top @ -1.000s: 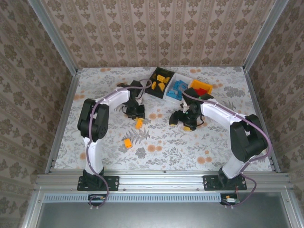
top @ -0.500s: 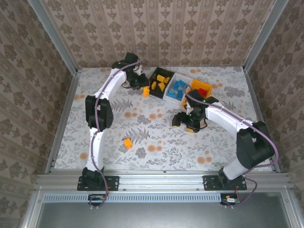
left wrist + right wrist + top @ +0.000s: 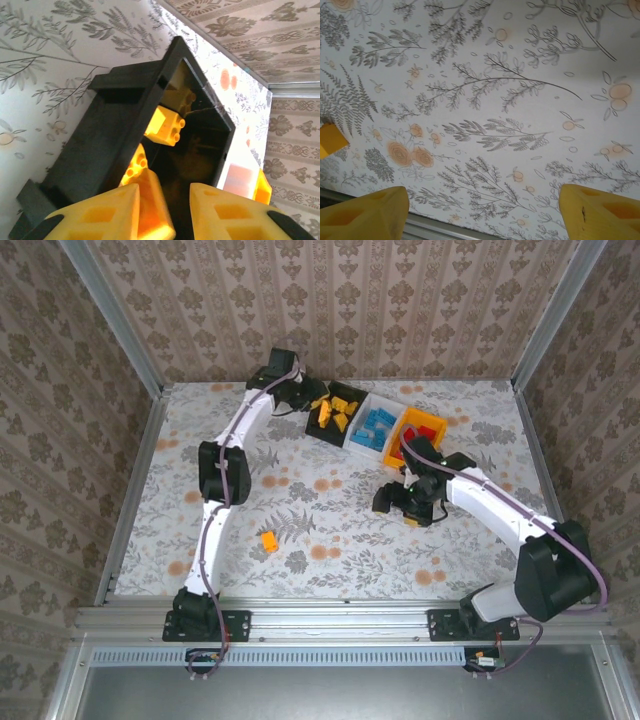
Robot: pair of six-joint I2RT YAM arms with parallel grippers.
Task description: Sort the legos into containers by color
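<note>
My left gripper (image 3: 164, 191) hangs over the near wall of the black bin (image 3: 115, 135), also seen from above as the left gripper (image 3: 311, 405). Its jaws stand slightly apart. A blurred orange-yellow brick (image 3: 150, 200) rests against the left finger, with a gap to the right finger (image 3: 230, 210). More orange-yellow bricks (image 3: 166, 126) lie in the bin. The white bin (image 3: 361, 443) holds blue bricks (image 3: 374, 427), and the orange-yellow bin (image 3: 404, 423) holds red bricks (image 3: 424, 427). My right gripper (image 3: 388, 502) is low over the mat, wide open and holding nothing. One orange-yellow brick (image 3: 269, 541) lies on the mat.
The three bins stand in a row at the back middle of the flowered mat. In the right wrist view the loose brick (image 3: 330, 140) shows at the left edge and the table's metal rail (image 3: 445, 231) runs along the bottom. Walls close in three sides.
My left arm swung from the middle of the mat back to the black bin with the orange-yellow brick, and its jaws have parted. My right arm drifted a little right and nearer.
</note>
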